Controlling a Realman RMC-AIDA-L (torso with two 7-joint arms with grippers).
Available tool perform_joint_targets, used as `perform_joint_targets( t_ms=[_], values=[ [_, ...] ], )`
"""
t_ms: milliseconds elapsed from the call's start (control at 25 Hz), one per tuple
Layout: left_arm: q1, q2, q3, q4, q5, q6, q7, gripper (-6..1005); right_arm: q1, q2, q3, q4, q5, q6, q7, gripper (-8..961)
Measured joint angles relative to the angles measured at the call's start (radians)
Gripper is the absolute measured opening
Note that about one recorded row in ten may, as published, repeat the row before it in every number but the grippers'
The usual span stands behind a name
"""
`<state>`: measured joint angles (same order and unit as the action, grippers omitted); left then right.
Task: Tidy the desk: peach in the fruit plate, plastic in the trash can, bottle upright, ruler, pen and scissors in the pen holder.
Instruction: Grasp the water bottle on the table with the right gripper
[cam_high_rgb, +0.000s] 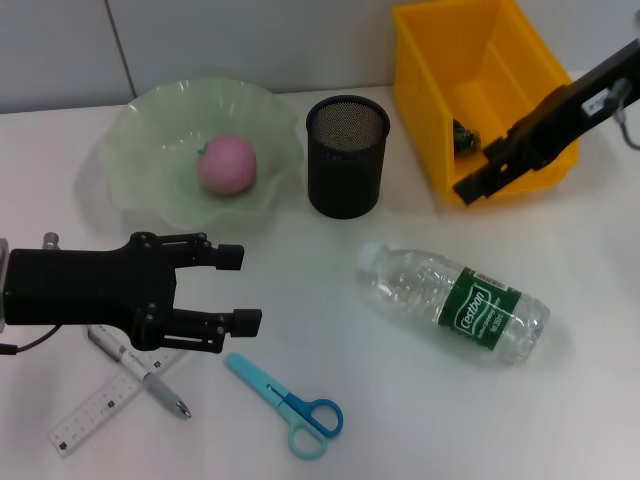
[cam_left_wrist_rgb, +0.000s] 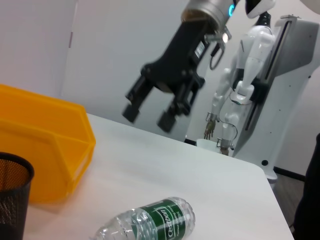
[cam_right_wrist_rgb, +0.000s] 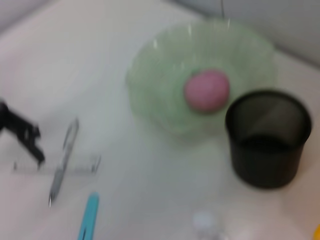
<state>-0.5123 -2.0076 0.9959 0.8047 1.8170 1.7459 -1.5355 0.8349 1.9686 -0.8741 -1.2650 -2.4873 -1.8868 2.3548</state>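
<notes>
Peach (cam_high_rgb: 227, 164): lies in the green fruit plate (cam_high_rgb: 140, 190) at upper left of the head view; the right wrist view shows it only as a soft pink blob.
Pen holder (cam_high_rgb: 346, 156): black mesh cup, upright, upper centre, just beside the plate's rim; nothing can be made out inside.
Trash can (cam_high_rgb: 440, 110): yellow bin at upper right, its top edge cut off by the frame; a small dark item lies inside, too small to name.
Bottle (cam_high_rgb: 455, 302): clear, green label, on its side on the table (cam_high_rgb: 330, 440) at centre right, cap pointing toward upper left.
Scissors (cam_high_rgb: 290, 405): blue handles, flat on the table at lower centre, well apart from the holder.
Pen (cam_high_rgb: 140, 372): lies across the ruler (cam_high_rgb: 100, 410) at lower left; upper ends of both are hidden under the left arm.
Left tool (cam_high_rgb: 240, 288): lower left of the head view, above the pen and ruler, fingers spread apart, holding nothing.
Right tool (cam_high_rgb: 485, 168): upper right, over the front wall of the trash can; the left wrist view shows its two fingers parted and empty.
Background: in the left wrist view a white robot stands beyond the table's far edge.
</notes>
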Motion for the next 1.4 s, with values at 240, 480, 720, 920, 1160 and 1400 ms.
perform_joint_targets(
  t_ms=[240,480,720,920,1160,1400],
  values=[
    [0.000,-0.003,-0.006,0.000,-0.002,0.002,0.000,858,0.028,0.014,-0.130,0.055,-0.045,0.000,0.037,773],
    [0.000,-0.007,-0.007,-0.001,-0.003,0.000,0.004,858,0.050,0.050,-0.179,0.110,-0.132,0.033,0.028,774],
    [0.004,-0.008,-0.008,0.000,-0.004,0.001,0.004,858,0.057,0.088,-0.236,0.149,-0.217,0.091,0.017,775],
    [0.009,-0.008,-0.008,0.000,-0.004,0.003,0.005,858,0.060,0.093,-0.276,0.202,-0.236,0.138,0.020,776],
    [0.011,-0.005,-0.008,0.001,-0.006,0.006,0.000,858,0.068,0.097,-0.308,0.253,-0.247,0.165,0.023,777],
    [0.008,-0.005,-0.008,0.001,-0.006,0.006,-0.002,858,0.074,0.098,-0.317,0.299,-0.253,0.201,0.022,778]
  ],
)
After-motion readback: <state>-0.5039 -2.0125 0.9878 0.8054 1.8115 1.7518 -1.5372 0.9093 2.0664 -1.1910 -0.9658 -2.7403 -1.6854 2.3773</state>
